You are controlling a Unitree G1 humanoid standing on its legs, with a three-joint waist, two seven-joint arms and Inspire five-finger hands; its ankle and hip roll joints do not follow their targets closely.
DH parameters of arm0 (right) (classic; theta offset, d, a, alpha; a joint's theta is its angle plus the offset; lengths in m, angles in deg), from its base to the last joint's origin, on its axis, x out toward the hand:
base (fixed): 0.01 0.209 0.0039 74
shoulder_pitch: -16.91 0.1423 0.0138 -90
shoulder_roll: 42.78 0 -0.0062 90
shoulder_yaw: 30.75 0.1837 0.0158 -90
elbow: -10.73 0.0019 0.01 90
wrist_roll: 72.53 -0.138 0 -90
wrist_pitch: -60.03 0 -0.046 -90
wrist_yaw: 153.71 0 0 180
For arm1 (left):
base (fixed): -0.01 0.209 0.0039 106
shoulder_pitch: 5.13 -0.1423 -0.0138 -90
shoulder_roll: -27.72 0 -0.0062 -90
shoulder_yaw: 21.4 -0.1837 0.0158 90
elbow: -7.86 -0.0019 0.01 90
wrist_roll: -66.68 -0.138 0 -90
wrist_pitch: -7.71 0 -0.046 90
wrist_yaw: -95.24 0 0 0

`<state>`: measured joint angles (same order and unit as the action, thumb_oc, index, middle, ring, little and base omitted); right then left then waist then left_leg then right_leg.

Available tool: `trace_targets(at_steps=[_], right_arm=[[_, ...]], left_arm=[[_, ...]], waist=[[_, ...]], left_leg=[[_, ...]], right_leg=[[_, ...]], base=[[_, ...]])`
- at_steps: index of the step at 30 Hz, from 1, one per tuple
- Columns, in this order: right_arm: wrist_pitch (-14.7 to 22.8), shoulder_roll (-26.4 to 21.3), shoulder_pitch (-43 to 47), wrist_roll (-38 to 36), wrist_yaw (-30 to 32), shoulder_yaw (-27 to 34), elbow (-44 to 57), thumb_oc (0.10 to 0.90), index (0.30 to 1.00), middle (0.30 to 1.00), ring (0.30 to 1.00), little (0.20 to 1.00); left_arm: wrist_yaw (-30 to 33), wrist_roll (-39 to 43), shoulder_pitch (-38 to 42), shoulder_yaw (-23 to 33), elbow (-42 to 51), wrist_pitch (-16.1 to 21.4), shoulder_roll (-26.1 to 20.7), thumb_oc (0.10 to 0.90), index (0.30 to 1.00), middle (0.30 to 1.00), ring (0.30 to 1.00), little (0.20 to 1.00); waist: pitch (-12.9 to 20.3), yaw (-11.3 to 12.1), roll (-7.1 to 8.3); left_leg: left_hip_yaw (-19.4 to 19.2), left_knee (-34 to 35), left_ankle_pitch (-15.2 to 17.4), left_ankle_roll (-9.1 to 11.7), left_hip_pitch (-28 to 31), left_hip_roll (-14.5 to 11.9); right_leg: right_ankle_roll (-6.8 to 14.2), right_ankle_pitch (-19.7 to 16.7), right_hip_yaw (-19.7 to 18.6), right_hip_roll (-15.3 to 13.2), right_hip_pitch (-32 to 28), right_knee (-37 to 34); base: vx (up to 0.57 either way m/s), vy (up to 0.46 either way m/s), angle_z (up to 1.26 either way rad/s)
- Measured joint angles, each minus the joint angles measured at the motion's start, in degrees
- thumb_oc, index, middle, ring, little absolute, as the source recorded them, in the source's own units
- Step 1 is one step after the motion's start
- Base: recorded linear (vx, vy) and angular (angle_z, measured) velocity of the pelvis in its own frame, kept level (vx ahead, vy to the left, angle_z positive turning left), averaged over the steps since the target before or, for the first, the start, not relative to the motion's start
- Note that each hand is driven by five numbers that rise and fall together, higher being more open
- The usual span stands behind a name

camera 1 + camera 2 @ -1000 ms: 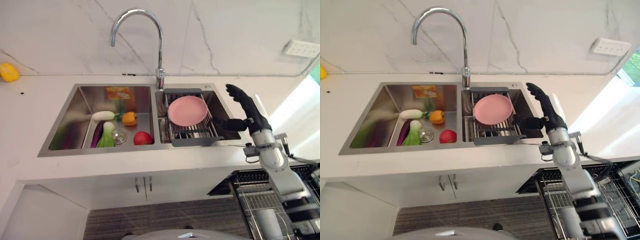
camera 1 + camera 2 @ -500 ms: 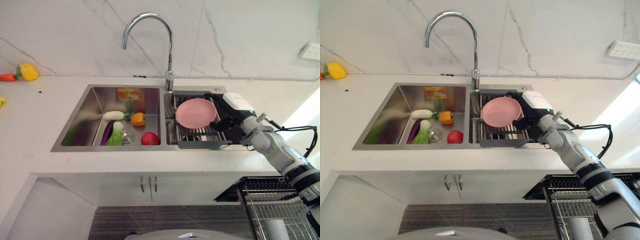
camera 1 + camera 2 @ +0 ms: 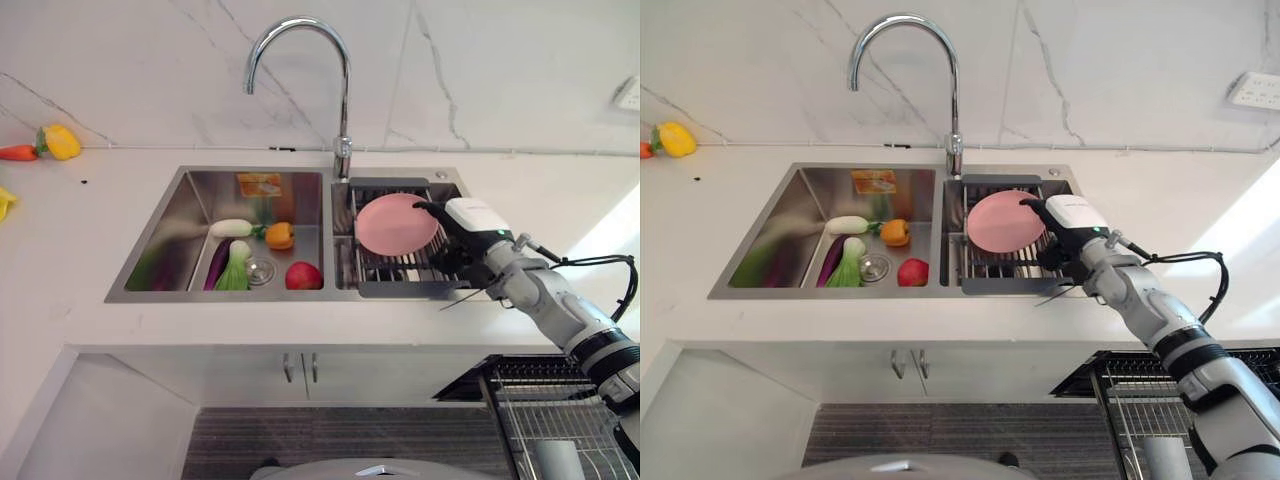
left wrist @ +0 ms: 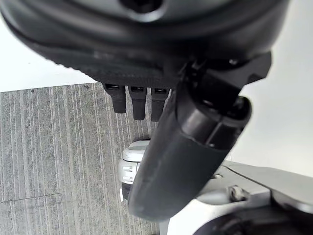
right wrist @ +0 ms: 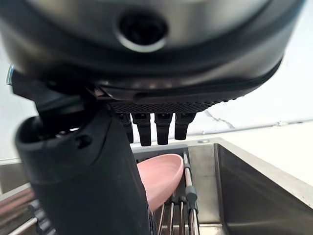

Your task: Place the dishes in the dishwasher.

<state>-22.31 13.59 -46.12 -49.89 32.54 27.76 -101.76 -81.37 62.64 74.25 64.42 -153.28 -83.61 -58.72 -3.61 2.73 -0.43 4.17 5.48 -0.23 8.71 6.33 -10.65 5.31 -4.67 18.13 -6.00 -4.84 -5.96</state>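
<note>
A curved chrome faucet [image 3: 300,60] rises from the white table [image 3: 90,260] behind a steel double sink [image 3: 180,215]. In the left basin lie a white radish [image 3: 230,228], an orange pepper [image 3: 279,236], a purple eggplant [image 3: 216,265], a leafy green [image 3: 236,270] and a red apple [image 3: 303,276] near the drain [image 3: 260,270]. At the table's far left sit a yellow pepper [image 3: 61,142] and a carrot [image 3: 17,153], and a white outlet [image 3: 1255,90] is on the marble wall [image 3: 1120,60].

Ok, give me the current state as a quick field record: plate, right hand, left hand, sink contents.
plate: pink plate leaning in the drying rack over the right sink basin
right hand: right hand at the plate's right edge, fingers straight, no grasp visible
left hand: left hand hanging over grey floor, holding nothing
left basin: vegetables and a red apple
</note>
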Motion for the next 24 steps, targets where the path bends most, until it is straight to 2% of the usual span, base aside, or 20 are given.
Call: trace_targets(at_steps=[12, 15, 20, 24], right_arm=[[0.1, 0.0, 1.8, 6.6, 0.3, -3.8, -1.0, 0.8, 0.9, 0.9, 0.9, 0.9], [0.1, 0.0, 3.7, 9.2, 1.3, -6.5, -3.3, 0.8, 0.9, 0.9, 0.9, 0.9], [0.0, 0.3, 4.3, 13.8, 2.8, -8.1, -7.2, 0.8, 0.9, 0.9, 0.9, 0.9], [-0.1, 1.3, 4.3, 15.7, 3.3, -8.2, -8.8, 0.8, 0.9, 0.9, 0.9, 0.9]], left_arm=[[0.9, -0.2, 0.7, 0.1, -0.2, 0.0, 0.0, 0.8, 0.9, 0.9, 0.9, 0.9], [1.4, -0.2, 0.7, 0.1, -0.3, 0.0, 0.0, 0.8, 0.9, 0.9, 0.9, 0.9], [1.6, -0.4, 0.9, 0.0, -0.3, 0.2, 0.0, 0.8, 0.9, 0.9, 0.9, 0.9], [1.9, -1.7, 0.8, -2.2, -0.1, 0.8, -0.2, 0.8, 0.9, 0.9, 0.9, 0.9]], waist=[[0.0, 0.2, -0.02], [0.0, 0.4, 0.06], [0.0, 1.7, 0.28], [0.0, 2.0, 0.36]], left_leg=[[0.2, 0.0, 0.0, 0.0, -0.2, 0.0], [0.6, 0.0, 0.0, 0.0, -0.2, 0.0], [1.1, 0.0, -0.1, 0.2, -0.4, 0.0], [1.5, 0.0, -0.2, 0.2, -0.6, 0.1]], right_leg=[[0.0, 0.0, 0.2, 0.0, 0.0, 0.0], [0.0, 0.0, 0.5, 0.0, -0.2, 0.0], [0.0, 0.0, 0.9, 0.0, -0.3, 0.0], [0.0, 0.0, 1.4, 0.0, -0.3, 0.0]], base=[[0.0, 0.0, 0.0], [0.0, -0.006, 0.06], [0.0, -0.002, 0.03], [-0.01, 0.005, 0.05]])
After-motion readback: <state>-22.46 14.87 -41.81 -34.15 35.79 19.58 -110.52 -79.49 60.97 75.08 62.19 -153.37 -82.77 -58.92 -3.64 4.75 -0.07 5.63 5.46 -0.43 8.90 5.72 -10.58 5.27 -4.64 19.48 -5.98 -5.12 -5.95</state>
